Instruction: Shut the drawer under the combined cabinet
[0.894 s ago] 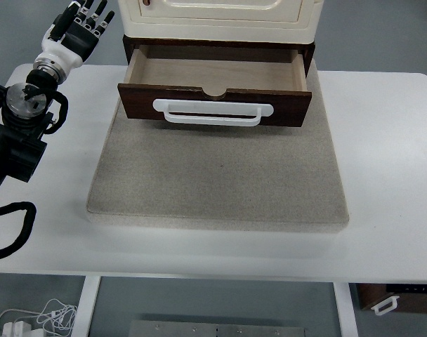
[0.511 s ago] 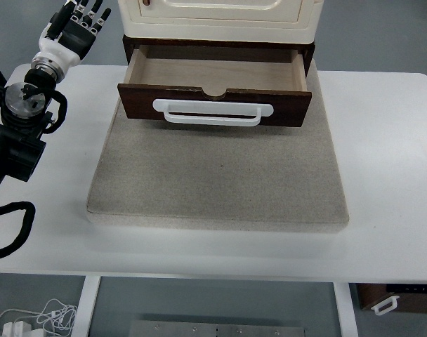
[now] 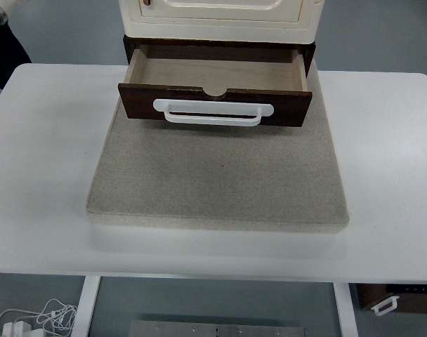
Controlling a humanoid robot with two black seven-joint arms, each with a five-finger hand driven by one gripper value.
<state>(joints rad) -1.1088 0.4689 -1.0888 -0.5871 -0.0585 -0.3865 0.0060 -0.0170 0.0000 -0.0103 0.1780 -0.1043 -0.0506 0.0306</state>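
Observation:
The cream combined cabinet [image 3: 220, 17] stands at the back of a grey stone-like slab [image 3: 217, 179]. Under it the dark brown drawer [image 3: 213, 105] is pulled out toward me, and its pale wooden inside [image 3: 213, 74] holds nothing. A white bar handle [image 3: 213, 113] runs across the drawer front. Only a dark piece of my left arm [image 3: 4, 49] shows at the top left corner, far from the drawer; its hand is outside the picture. No right arm shows.
The slab lies on a white table [image 3: 389, 161] with bare surface on both sides. Below the table's front edge are white cables [image 3: 31, 319] at the left and a brown box with a white handle [image 3: 399, 298] at the right.
My left arm and hand, which stood over the table's left side, have pulled back up and left almost out of the picture. The drawer has not moved.

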